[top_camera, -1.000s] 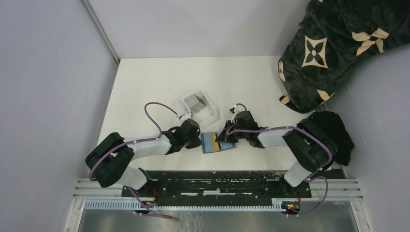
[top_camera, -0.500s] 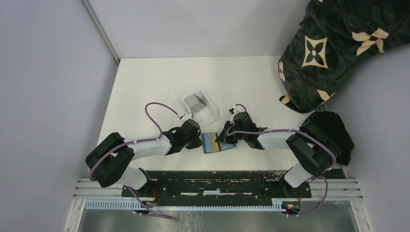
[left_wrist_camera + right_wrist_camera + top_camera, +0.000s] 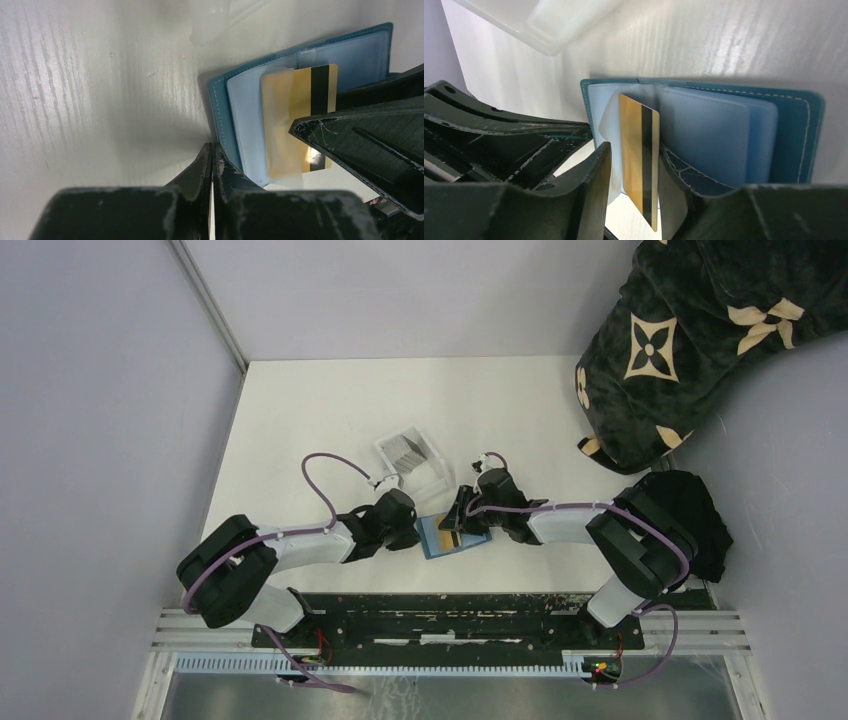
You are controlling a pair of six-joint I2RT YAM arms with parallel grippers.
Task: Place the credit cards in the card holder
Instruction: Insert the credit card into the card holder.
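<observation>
Card holder [image 3: 432,538]: teal, lying open and flat at the 6 o'clock end of the white surface [image 3: 320,410], midway between the two arms. Its near edge lies close to the surface's front edge, with a narrow white strip between. Pale blue clear pockets face up.

Gold card [image 3: 300,110]: black stripe up, on the holder's inner pockets. One end is under a clear pocket flap and the other lies over the holder's middle.

Right pincer [image 3: 634,155]: reaches in from 3 o'clock of the holder. Opening narrow, one finger on each side of the gold card, not gripping it.

Left pincer [image 3: 210,152]: comes in from 9 o'clock, low to the surface. Fingers drawn together with only a sliver between, the tip against the holder's stitched teal edge. Whether it nips the cover cannot be told.

Clear tray [image 3: 435,478]: at 11 o'clock of the holder, near it but apart. Its nearest corner shows in both wrist views.

Grey cards [image 3: 404,448]: a small stack in the tray's far part.

Room: the surface runs on widely toward 12 and 10 o'clock from the holder, bounded by grey walls at 9 and 12 o'clock.

Dark patterned blanket [image 3: 690,330]: overhangs the corner at 2 o'clock, well apart from the holder
</observation>
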